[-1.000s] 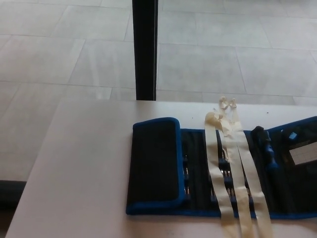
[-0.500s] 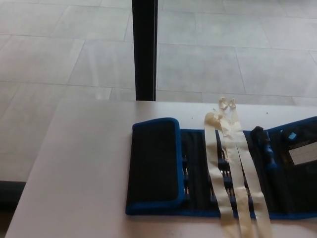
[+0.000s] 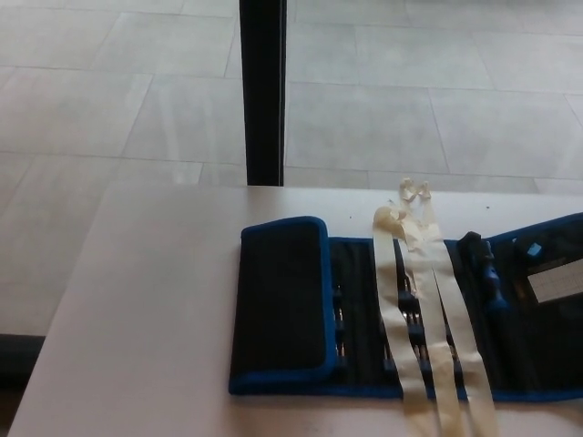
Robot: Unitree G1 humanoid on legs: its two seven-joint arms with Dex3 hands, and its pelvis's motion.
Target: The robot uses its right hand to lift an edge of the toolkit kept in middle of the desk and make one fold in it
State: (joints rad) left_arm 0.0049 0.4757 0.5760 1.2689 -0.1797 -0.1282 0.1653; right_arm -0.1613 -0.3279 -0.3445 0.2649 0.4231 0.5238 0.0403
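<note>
A black toolkit roll with blue trim [image 3: 364,314] lies flat on the pale desk [image 3: 146,328], stretching from the middle out past the right edge of the head view. Its left end flap [image 3: 282,305] is folded over onto the tool pockets. Three cream tie straps [image 3: 428,319] run down across the open part, knotted at the top. A blue-handled tool [image 3: 492,278] sits in a pocket at the right. Neither of my hands shows.
A black vertical post [image 3: 264,91] stands behind the desk's far edge. Grey tiled floor [image 3: 437,82] lies beyond. The desk's left half is bare surface, with its left edge slanting down toward the lower left.
The whole picture has shifted slightly, so the camera moved a little. The toolkit and straps lie as before.
</note>
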